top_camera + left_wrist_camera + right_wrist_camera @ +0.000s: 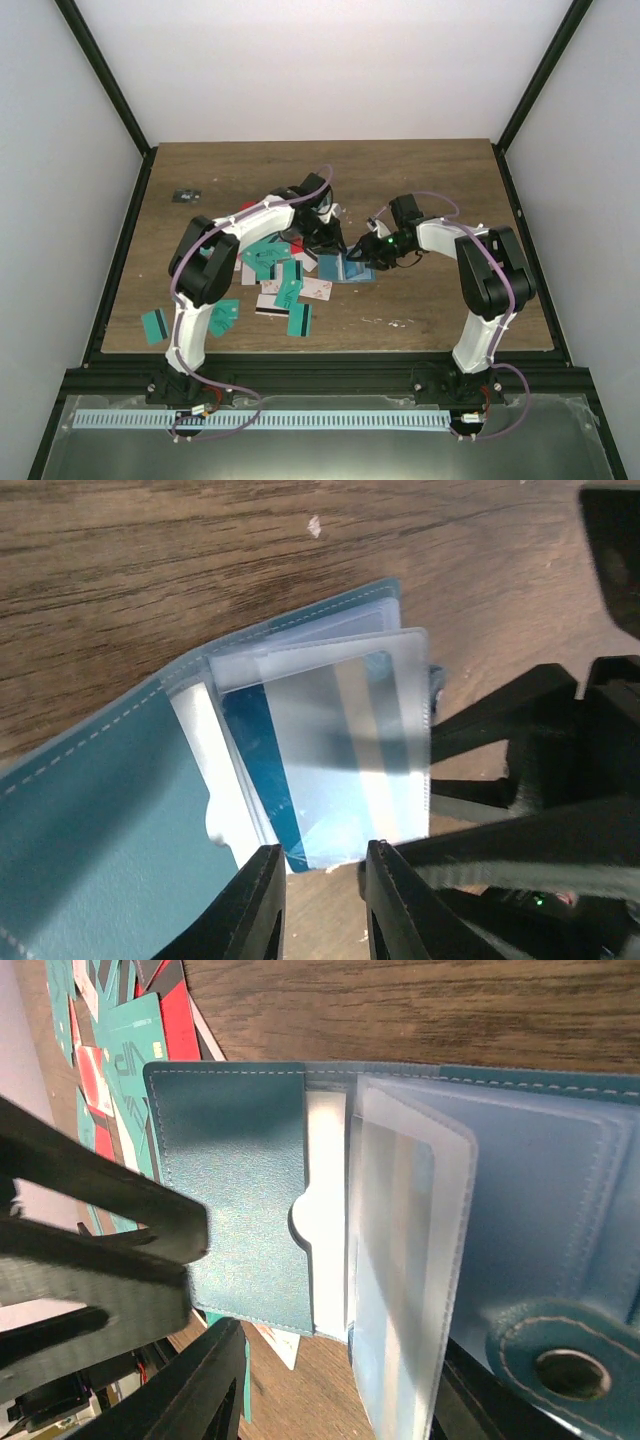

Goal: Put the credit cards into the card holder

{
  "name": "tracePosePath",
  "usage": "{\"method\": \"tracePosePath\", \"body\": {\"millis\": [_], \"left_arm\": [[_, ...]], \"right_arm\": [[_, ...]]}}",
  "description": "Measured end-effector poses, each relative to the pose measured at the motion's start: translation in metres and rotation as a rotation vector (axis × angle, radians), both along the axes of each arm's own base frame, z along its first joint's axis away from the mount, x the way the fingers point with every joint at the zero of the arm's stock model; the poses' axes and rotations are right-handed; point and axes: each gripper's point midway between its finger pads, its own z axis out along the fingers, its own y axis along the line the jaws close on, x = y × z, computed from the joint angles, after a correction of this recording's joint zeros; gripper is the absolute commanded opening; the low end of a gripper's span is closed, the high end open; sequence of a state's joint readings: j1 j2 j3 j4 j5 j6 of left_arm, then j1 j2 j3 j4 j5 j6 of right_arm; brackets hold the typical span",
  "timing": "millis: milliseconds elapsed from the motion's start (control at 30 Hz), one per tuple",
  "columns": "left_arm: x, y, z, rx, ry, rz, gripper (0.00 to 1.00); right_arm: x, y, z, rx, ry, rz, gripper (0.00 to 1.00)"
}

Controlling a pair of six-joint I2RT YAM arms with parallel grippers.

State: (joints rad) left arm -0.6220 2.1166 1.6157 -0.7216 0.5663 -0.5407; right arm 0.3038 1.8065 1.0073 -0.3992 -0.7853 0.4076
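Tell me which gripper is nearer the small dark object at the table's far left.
Left. The left gripper sits mid-table, right of the small dark object; the right gripper lies farther right.

Brown wood-grain surface [430, 180]. A loose heap of teal, red and white credit cards [285, 285] lies left of centre, with an open blue-teal card holder [340, 268] just beside it. 1 small dark object [186, 195] sits at the far left.

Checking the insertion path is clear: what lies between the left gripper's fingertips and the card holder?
Nothing: in the left wrist view the left gripper sits right at the lower edge of a clear sleeve of the card holder.
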Motion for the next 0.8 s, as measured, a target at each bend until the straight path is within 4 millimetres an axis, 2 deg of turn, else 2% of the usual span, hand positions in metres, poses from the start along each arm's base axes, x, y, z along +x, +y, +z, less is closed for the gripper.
{"method": "tracePosePath", "body": {"millis": [200, 367, 500, 633, 733, 800], "left_arm": [[0.002, 0.003, 0.030, -0.025, -0.043, 0.023, 0.27], [0.003, 0.019, 0.057, -0.041, -0.092, 0.062, 0.28], [0.004, 0.045, 0.067, -0.028, -0.114, 0.111, 0.28], [0.003, 0.083, 0.065, 0.009, -0.116, 0.182, 0.31], [-0.001, 0.111, 0.063, 0.042, -0.122, 0.225, 0.34], [-0.006, 0.124, 0.062, 0.065, -0.129, 0.243, 0.37]], "right_arm": [[0.003, 0.003, 0.003, 0.000, -0.003, 0.006, 0.45], [0.007, 0.024, 0.016, 0.011, -0.032, 0.053, 0.45], [0.002, 0.057, 0.031, 0.041, -0.058, 0.125, 0.45], [-0.017, 0.094, 0.044, 0.107, -0.053, 0.223, 0.45], [-0.031, 0.110, 0.055, 0.155, -0.038, 0.272, 0.46], [-0.033, 0.113, 0.060, 0.171, -0.037, 0.280, 0.46]]}}
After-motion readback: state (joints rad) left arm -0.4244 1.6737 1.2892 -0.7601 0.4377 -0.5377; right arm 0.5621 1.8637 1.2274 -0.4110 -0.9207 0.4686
